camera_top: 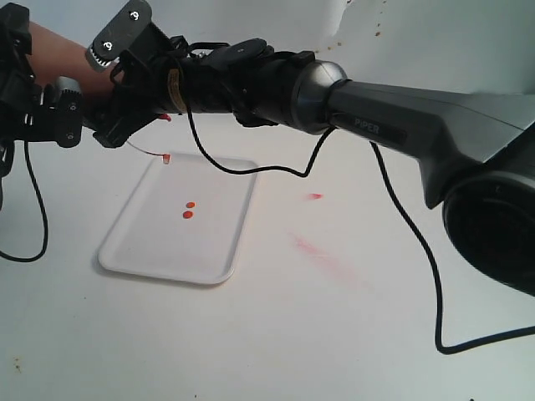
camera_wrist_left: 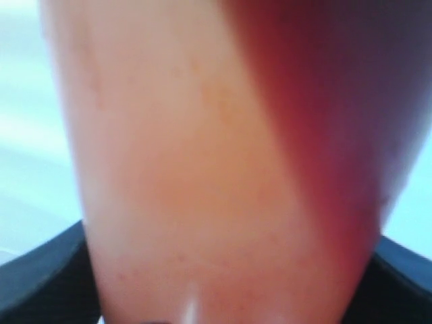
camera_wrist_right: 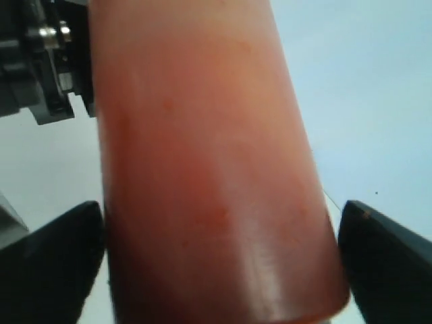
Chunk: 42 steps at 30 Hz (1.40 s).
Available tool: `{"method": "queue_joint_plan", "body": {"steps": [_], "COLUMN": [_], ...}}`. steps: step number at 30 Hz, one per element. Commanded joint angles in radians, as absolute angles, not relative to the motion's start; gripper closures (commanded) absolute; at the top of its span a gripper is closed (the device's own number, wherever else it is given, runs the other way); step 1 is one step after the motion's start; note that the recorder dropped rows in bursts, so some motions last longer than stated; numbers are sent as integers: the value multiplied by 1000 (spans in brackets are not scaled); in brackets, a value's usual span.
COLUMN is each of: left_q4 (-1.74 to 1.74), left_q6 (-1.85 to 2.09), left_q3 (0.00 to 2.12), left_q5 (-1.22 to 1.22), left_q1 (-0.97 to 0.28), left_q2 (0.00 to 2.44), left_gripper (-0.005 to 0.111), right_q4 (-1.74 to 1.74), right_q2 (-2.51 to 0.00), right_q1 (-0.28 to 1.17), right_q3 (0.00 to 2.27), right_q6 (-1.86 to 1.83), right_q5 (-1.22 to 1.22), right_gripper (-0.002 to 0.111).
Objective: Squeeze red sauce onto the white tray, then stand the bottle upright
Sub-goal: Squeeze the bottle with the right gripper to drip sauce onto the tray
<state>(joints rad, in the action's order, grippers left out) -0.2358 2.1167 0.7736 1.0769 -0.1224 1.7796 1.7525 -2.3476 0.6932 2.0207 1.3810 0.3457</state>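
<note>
White counter fills the scene, and the white tray lies flat on its left part with two small blobs of the red sauce near its middle. High over the far left corner of the tray, off the counter, hangs the bottle, carried between both arms. Its long axis is almost level and runs from left to right in the exterior view. The nozzle end is hidden behind the right tool, but the tethered cap dangles over the far rim of the tray, so I judge the nozzle points to that side and a little down. The left tool is clamped on the bottle body. The right tool has its jaws on each side of the bottle; if it presses now I cannot tell. To stand upright the bottle needs about a quarter turn, nozzle upward
</note>
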Motion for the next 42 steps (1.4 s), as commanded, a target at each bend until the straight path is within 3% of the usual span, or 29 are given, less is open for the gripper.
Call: {"method": "queue_joint_plan", "body": {"steps": [1, 4, 5, 38, 42], "left_q4": [-229, -229, -229, -238, -238], "left_q6": [2095, 2095, 2095, 2095, 2095], "left_q3": [784, 784, 784, 784, 784], "left_q5": [1127, 1127, 1127, 1127, 1127], "left_q1": [-127, -127, -127, -127, -127], "left_q2": [1770, 1770, 1770, 1770, 1770], "left_gripper": [107, 107, 107, 107, 107], "right_q4": [1744, 1744, 1744, 1744, 1744], "right_q2": [-2330, -2330, -2330, -2296, -2296], "right_q1": [711, 711, 711, 710, 710], "right_q3": [2027, 2027, 2027, 2027, 2027], "right_q6": [1383, 1383, 1388, 1399, 1402], "right_q5": [351, 351, 349, 366, 366], "right_gripper": [59, 103, 108, 108, 97]}}
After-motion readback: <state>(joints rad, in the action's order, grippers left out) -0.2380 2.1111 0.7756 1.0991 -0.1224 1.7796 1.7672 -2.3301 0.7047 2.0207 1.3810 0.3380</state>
